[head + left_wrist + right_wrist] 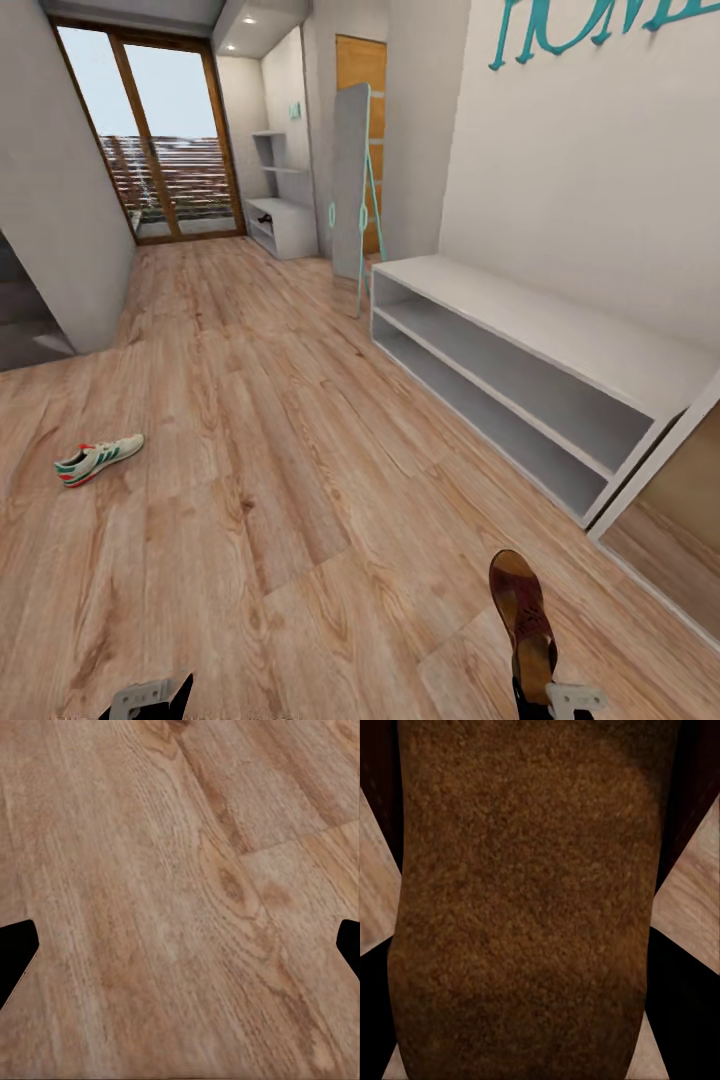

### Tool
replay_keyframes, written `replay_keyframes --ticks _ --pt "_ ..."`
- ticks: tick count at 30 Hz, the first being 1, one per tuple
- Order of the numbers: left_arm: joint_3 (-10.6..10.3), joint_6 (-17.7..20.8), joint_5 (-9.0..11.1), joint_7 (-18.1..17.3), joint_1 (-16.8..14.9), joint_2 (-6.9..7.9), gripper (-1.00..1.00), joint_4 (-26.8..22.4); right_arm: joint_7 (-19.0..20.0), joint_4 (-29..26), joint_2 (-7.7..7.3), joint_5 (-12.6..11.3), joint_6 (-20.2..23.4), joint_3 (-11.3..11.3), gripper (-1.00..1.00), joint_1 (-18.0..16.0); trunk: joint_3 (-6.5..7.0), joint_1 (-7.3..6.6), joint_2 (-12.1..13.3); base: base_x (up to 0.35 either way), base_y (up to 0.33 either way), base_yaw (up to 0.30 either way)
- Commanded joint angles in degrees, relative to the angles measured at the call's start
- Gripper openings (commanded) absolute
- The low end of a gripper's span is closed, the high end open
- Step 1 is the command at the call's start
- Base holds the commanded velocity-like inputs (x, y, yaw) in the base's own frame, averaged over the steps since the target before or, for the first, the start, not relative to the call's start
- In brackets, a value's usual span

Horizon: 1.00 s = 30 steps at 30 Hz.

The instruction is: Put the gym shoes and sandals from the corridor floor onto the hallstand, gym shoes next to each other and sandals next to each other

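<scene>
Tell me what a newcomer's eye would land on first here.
The brown sandal held up in the right pincer at the head view's lower edge, in front of the pale shoe rack along the right wall. Next, the lone gym shoe lying on the floor at left, far from the rack.

Bright, even rendered light with daylight from the glass door (150, 140), faint shadows, and soft, slightly blurred wrist views.

this is a home corridor: a wood-plank floor (250, 420), a pale hallstand (530, 340) along the wall, teal letters (590, 25) above it, a glass door (150, 140) at the end, a gym shoe (98, 459) lying about.
</scene>
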Motion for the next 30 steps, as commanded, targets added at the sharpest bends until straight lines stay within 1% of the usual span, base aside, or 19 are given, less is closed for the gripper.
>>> replay_keyframes --ticks 1,17,19,24,30 --pt "0.09 -0.02 0.61 -0.54 -0.05 -0.01 1.00 0.07 0.32 0.01 0.07 0.56 -0.19 -0.48 -1.00 -0.03 -0.01 -0.01 -0.02 0.000 0.000 0.270" --pt "0.07 -0.03 0.54 -0.56 -0.05 0.00 1.00 0.06 0.36 0.04 0.20 0.60 -0.12 -0.40 -1.00 -0.03 0.46 -0.01 -0.02 0.000 0.000 0.270" --pt "0.08 -0.04 0.38 -0.58 -0.05 -0.01 1.00 0.07 0.35 0.04 0.29 0.61 -0.12 -0.40 -1.00 -0.03 0.48 -0.01 -0.02 0.000 0.000 0.275" --pt "0.09 -0.10 -0.95 -0.55 -0.05 -0.07 1.00 0.02 0.37 -0.01 0.95 0.68 -0.16 -0.39 -1.00 -0.03 0.50 -0.01 -0.02 0.000 0.000 0.278" --pt "0.09 -0.09 -1.22 -0.58 -0.05 -0.09 1.00 0.07 0.35 -0.04 1.33 0.70 -0.15 -0.39 -1.00 -0.03 0.50 -0.01 -0.02 0.000 0.000 0.280"
